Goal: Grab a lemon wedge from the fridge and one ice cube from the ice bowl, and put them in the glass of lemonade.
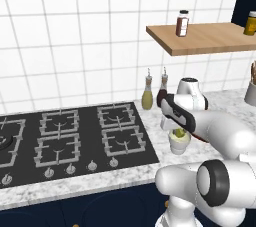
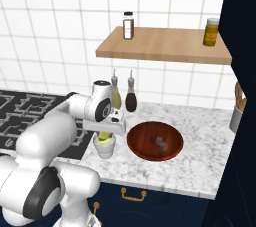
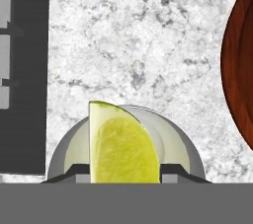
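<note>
The marble worktop (image 2: 200,136) carries a black hob (image 1: 65,138) on its left and, further right, the ice bowl (image 2: 155,141) — wide, shallow, dark red, with a pale cube (image 2: 161,143) seen inside. Just beside the bowl stands the glass of lemonade (image 2: 105,147), short and whitish. Directly above it the pincer (image 2: 105,135) is held, its fingers closed on the lemon wedge (image 3: 123,146) — yellow-green, with a darker rind edge and pulpy flesh.
</note>
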Controlling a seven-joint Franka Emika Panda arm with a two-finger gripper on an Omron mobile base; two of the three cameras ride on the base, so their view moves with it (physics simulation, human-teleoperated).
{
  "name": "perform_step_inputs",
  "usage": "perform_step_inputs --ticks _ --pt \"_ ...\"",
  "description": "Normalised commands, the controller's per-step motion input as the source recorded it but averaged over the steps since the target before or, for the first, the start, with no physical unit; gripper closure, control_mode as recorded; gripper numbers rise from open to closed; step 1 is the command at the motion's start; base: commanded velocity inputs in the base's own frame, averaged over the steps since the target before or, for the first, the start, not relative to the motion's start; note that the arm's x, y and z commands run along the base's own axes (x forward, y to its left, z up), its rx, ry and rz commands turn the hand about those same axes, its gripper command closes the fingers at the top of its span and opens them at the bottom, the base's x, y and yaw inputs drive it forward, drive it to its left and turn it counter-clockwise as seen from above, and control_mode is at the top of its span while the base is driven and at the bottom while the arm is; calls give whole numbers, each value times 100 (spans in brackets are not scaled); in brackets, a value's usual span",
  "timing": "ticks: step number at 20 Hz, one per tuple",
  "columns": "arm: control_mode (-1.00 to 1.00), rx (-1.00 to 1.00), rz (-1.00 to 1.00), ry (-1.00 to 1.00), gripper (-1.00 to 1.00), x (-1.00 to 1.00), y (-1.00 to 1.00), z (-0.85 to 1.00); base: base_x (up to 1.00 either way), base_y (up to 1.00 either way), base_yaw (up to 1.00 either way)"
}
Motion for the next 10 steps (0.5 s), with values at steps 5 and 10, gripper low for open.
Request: perform_step_inputs --ticks 5,10 --pt "-100 0 0 0 -100 0 0 -1 0 0 0" --pt "-100 0 0 0 -100 0 0 0 0 0 0"
